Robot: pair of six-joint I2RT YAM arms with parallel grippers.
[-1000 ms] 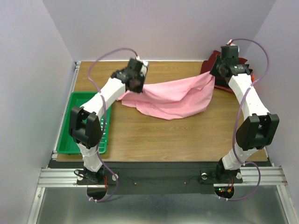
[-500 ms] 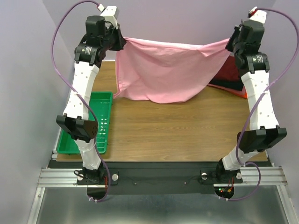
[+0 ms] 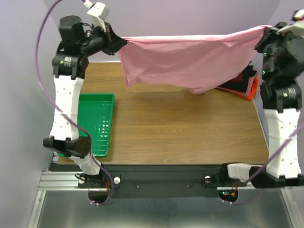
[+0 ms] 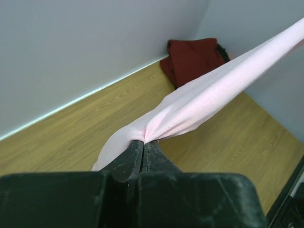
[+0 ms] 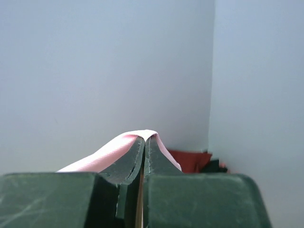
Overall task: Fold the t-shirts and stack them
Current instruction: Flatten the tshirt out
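Note:
The light pink t-shirt (image 3: 190,59) hangs stretched in the air between both grippers, high above the back of the table. My left gripper (image 3: 119,44) is shut on its left corner; in the left wrist view the cloth (image 4: 199,102) runs from the closed fingertips (image 4: 144,142) up to the right. My right gripper (image 3: 264,35) is shut on the right corner; in the right wrist view the pink cloth (image 5: 109,152) drapes over the closed fingertips (image 5: 144,138). A pile of dark red, black and orange-red t-shirts (image 3: 244,83) lies at the back right corner, partly hidden behind the pink shirt.
A green plastic tray (image 3: 97,123) stands at the table's left edge. The wooden table (image 3: 180,128) is walled at the back and both sides. The dark red shirt pile shows in the left wrist view (image 4: 192,57) and the right wrist view (image 5: 192,161).
Both arms have risen and spread further apart, lifting the pink t-shirt off the table and pulling it taut. Its lower edge now hangs clear of the table.

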